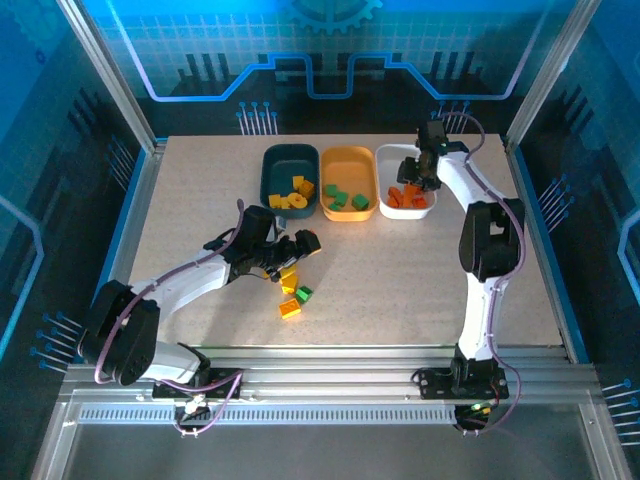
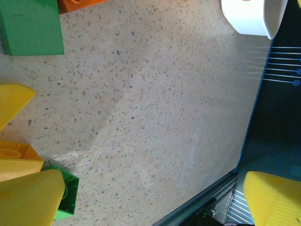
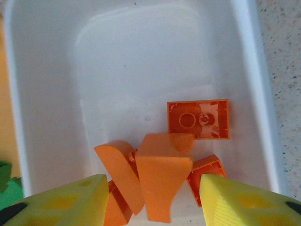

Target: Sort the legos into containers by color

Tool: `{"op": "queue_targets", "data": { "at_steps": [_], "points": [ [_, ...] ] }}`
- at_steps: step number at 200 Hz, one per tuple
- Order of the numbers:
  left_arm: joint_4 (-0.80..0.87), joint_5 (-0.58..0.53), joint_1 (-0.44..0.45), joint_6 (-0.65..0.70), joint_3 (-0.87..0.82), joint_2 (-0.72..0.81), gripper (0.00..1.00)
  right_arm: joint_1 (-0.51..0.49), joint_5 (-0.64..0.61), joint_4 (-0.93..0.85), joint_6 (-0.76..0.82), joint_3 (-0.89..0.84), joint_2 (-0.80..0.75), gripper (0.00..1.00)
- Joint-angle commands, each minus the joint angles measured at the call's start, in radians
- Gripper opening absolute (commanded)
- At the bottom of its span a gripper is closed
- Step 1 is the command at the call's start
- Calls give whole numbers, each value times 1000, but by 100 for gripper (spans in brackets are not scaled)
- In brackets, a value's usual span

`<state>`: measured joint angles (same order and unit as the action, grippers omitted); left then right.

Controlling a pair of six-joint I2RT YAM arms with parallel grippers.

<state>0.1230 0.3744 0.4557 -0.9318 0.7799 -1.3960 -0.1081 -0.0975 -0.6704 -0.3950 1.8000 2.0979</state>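
Orange bricks [image 3: 197, 118] are lying heaped at one end of the white tray [image 3: 42, 70], w/ one wedge-shaped piece falling between the R claw [image 3: 155, 200] fingers. Those fingers are standing apart and clear of the wedge on both sides, so nothing is being clamped and the piece is dropping toward the pile. Judged step: the drop-off end of one orange pick-and-place.

Next, the R arm is probably needing to lift straight up past the tray wall before heading out again. A few loose bricks [image 1: 290, 300], yellow, green & orange-ish, are waiting mid-table [image 1: 420, 290]. The L claw [image 1: 288, 252] is hanging over them w/ fingers spread wide, gripping nothing. Its next move is calling for a descent onto one brick, centring it between the fingers, then closing. By the sorting so far, yellows are going to the teal tray [image 1: 268, 175] and greens to the orange-yellow tray [image 1: 349, 155].

The top view is giving the whole layout: three trays in a row at the far side, each holding one colour. It is too coarse to judge finger gaps. The R wrist view is settling that. The L wrist view is adding a green brick [image 2: 66, 195] and a yellow brick [image 2: 16, 157] lying on the table beneath one L finger; they are not touching it.
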Motion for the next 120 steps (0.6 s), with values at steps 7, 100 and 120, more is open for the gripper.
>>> {"op": "queue_targets", "data": {
  "at_steps": [7,100,120],
  "points": [
    [22,-16,-5,36,-8,49,99,-50,-14,35,-1,-132,-243,57],
    [178,-93,-312,-25,-223,373,99,-640,-95,167,-275,-340,-191,72],
    [219,-94,-326,-15,-241,439,99,-670,-118,126,-320,-222,-71,77]
  ]
}}
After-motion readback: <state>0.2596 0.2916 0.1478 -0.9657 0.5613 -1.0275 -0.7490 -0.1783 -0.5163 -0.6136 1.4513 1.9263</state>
